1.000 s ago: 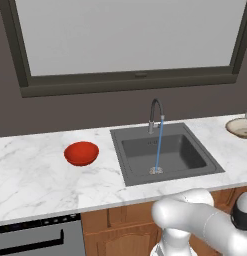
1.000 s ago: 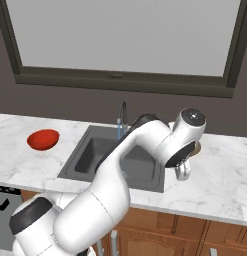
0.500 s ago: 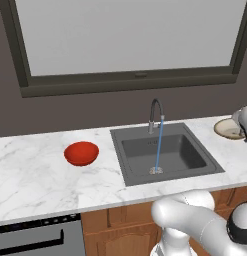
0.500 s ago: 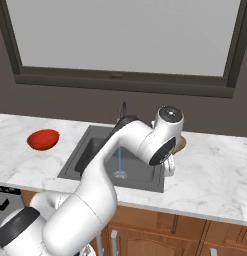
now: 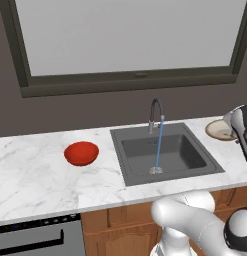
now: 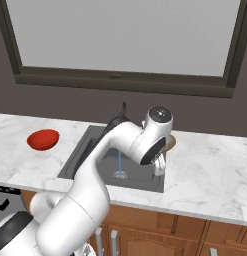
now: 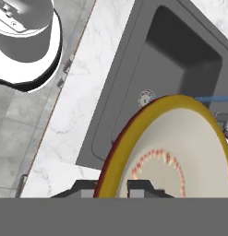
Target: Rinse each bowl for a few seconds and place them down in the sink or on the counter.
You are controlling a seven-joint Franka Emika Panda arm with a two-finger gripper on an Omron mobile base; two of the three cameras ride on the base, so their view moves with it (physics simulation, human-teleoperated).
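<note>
My gripper (image 7: 113,188) is shut on the brownish rim of the beige bowl (image 7: 173,154), which is held roughly level above the counter just right of the sink. The same bowl (image 5: 218,130) shows at the counter's right end beside my hand, and peeks out behind my wrist (image 6: 169,143). The red bowl (image 5: 81,153) (image 6: 43,139) rests on the white marble counter (image 5: 30,175), left of the sink. The dark grey sink (image 5: 195,155) (image 7: 180,60) lies between them, with its round drain (image 7: 146,97) just past the bowl's rim.
Water (image 5: 158,145) runs in a thin blue stream from the dark arched faucet (image 5: 155,112) down to the drain. A wide window fills the wall behind the counter. Wooden cabinets sit under the worktop, and my white base (image 7: 23,41) stands on the floor in front.
My arm has swung left toward the sink with the beige bowl in its grip. The red bowl and the water stream are unchanged.
</note>
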